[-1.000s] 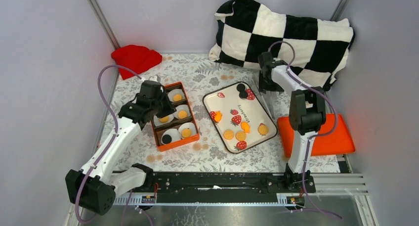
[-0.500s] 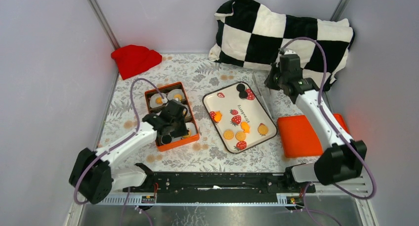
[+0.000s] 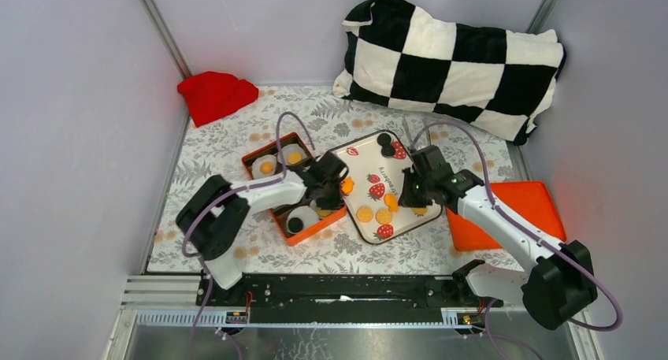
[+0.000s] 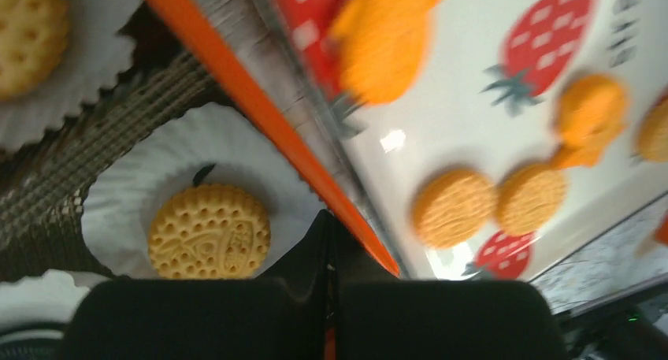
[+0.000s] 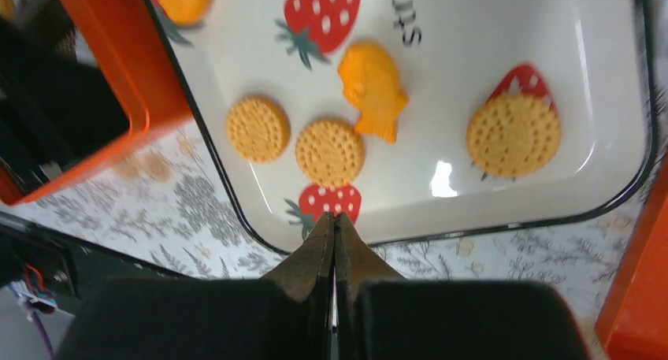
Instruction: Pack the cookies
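Three round cookies (image 5: 330, 152) and one fish-shaped piece (image 5: 372, 88) lie at the near end of the strawberry tray (image 5: 599, 210). They are just ahead of the right gripper (image 5: 335, 218), which hangs above the tray's near rim with its jaws pressed together on nothing. The round ones have no long axis; the fish piece points lengthwise away from that gripper. Two black cookies (image 3: 385, 144) sit at the tray's far end.

The left gripper (image 4: 327, 218) is also closed and empty. It is down inside the orange box, pushing its tray-side wall toward the tray, beside a paper cup (image 4: 118, 206) that already holds a cookie.

I judge the right arm nearer to the loose round ones (its jaws would have to open first).

A second ago the right gripper was up by the checked pillow (image 3: 453, 57) at the far end of the table (image 3: 236, 139), jaws apart, and the left was over the box's far left side. Both have since swung in toward the tray.
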